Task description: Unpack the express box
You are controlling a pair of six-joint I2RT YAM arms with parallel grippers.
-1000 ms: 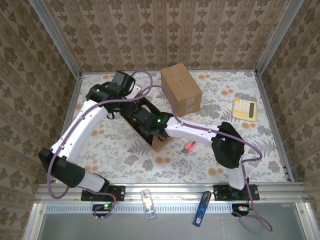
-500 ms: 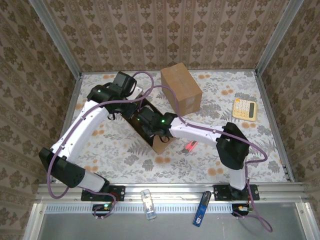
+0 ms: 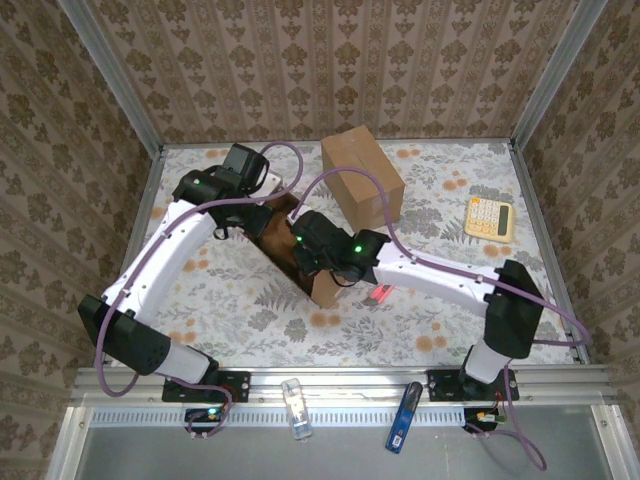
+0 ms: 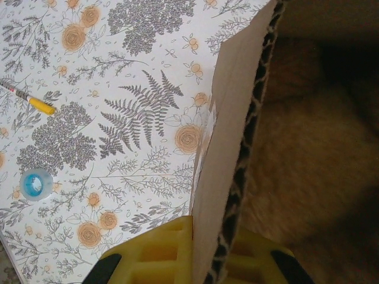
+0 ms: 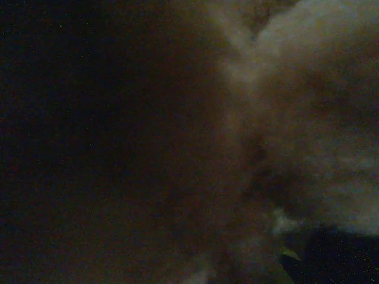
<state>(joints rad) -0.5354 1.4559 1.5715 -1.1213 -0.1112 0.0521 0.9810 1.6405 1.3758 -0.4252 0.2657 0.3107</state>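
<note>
The small open express box (image 3: pixel 324 289) lies left of the table's middle. My left gripper (image 4: pixel 210 236) is shut on the box's cardboard wall (image 4: pixel 234 100), yellow fingers on either side of it. A brown furry thing (image 4: pixel 314 154) fills the inside of the box. The right arm's wrist (image 3: pixel 324 248) dips into the box opening, so its fingers are hidden there. In the right wrist view all is dark, with pale fuzzy fur (image 5: pixel 308 89) close to the lens. What the right fingers hold cannot be seen.
A bigger closed cardboard box (image 3: pixel 362 178) stands just behind. A yellow calculator (image 3: pixel 489 217) lies at the right, a small red item (image 3: pixel 380 293) near the open box. A yellow-tipped pen (image 4: pixel 32 102) and a blue cap (image 4: pixel 37 184) lie on the floral cloth left of the box.
The right arm has swung its elbow to the right and its wrist has shifted right over the box, whose near corner moved slightly with it. The left arm has stayed put.
</note>
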